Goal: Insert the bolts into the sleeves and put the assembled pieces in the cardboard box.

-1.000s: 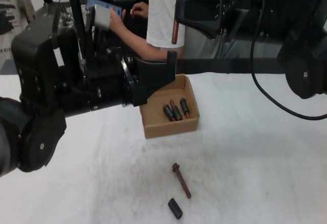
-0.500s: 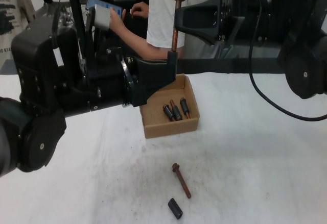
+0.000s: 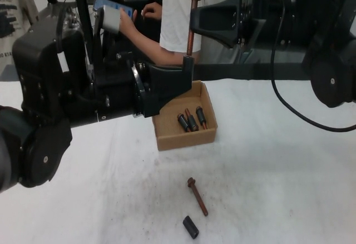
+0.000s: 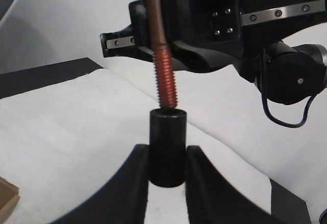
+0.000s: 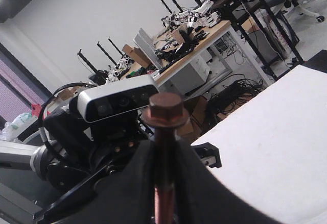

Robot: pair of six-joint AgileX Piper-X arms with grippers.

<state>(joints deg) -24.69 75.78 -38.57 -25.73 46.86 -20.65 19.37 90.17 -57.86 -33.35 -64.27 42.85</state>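
My left gripper (image 4: 167, 151) is shut on a black sleeve (image 4: 167, 132), held upright above the bench. Straight over it, my right gripper (image 5: 162, 150) is shut on a rusty bolt (image 5: 162, 110), head up. The bolt's threaded tip (image 4: 166, 83) meets the sleeve's open top. In the high view the bolt (image 3: 191, 24) hangs from the right gripper (image 3: 194, 20) just above the left gripper (image 3: 186, 64). The cardboard box (image 3: 186, 139) holds three assembled pieces (image 3: 191, 120). A loose bolt (image 3: 197, 197) and a loose sleeve (image 3: 191, 227) lie on the white bench near the front.
The left arm's bulky body (image 3: 50, 105) covers the bench's left side. A black cable (image 3: 289, 99) droops from the right arm over the right side. A person's arm (image 3: 150, 52) shows behind the bench.
The right gripper has lowered the bolt, bringing its tip down to the sleeve's mouth. The left arm has kept still.
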